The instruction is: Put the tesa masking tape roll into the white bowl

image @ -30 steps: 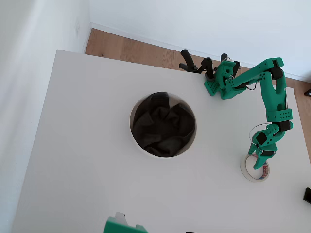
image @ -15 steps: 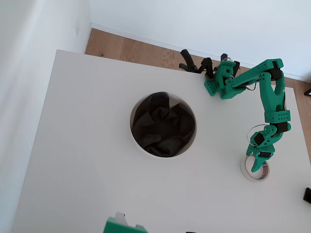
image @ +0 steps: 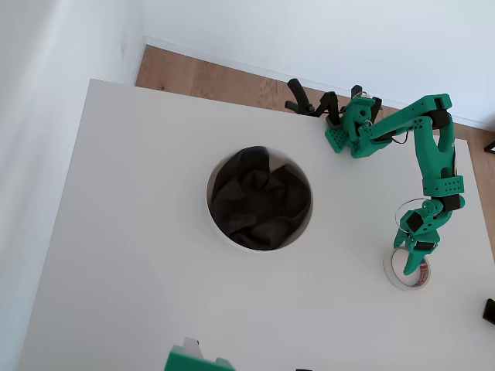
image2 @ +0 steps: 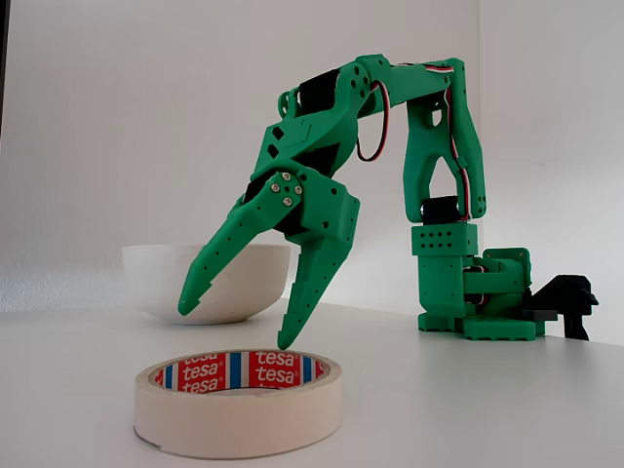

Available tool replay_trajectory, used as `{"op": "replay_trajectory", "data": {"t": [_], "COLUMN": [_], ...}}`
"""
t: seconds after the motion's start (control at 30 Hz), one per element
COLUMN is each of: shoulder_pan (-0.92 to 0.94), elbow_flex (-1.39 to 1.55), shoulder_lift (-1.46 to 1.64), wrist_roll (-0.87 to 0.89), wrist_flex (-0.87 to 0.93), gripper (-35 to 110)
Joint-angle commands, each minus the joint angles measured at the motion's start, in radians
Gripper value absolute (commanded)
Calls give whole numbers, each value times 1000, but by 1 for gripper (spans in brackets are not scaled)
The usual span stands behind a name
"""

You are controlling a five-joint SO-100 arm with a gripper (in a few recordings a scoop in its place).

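Green gripper (image2: 234, 322) hangs with its jaws spread and empty just above the tesa masking tape roll (image2: 239, 402), which lies flat on the table (image: 139, 255) (well right of the white bowl (image: 260, 198) in the overhead view). A descent off-centre could straddle nothing and shove the roll away.

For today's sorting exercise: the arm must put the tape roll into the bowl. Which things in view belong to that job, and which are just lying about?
Belong to the job:
- cream-white tesa masking tape roll
- large round white bowl lined with dark cloth
- green two-finger gripper, open above the roll

Just lying about:
- small black object at the table's right edge, overhead view
- green block at the bottom edge
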Motion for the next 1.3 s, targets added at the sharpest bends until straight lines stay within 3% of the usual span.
{"op": "replay_trajectory", "data": {"t": [0.0,1.27], "shoulder_pan": [-44,-187], "elbow_flex": [-77,-95], "shoulder_lift": [49,-66], "wrist_roll": [18,110], "wrist_flex": [11,107], "gripper": [30,30]}}
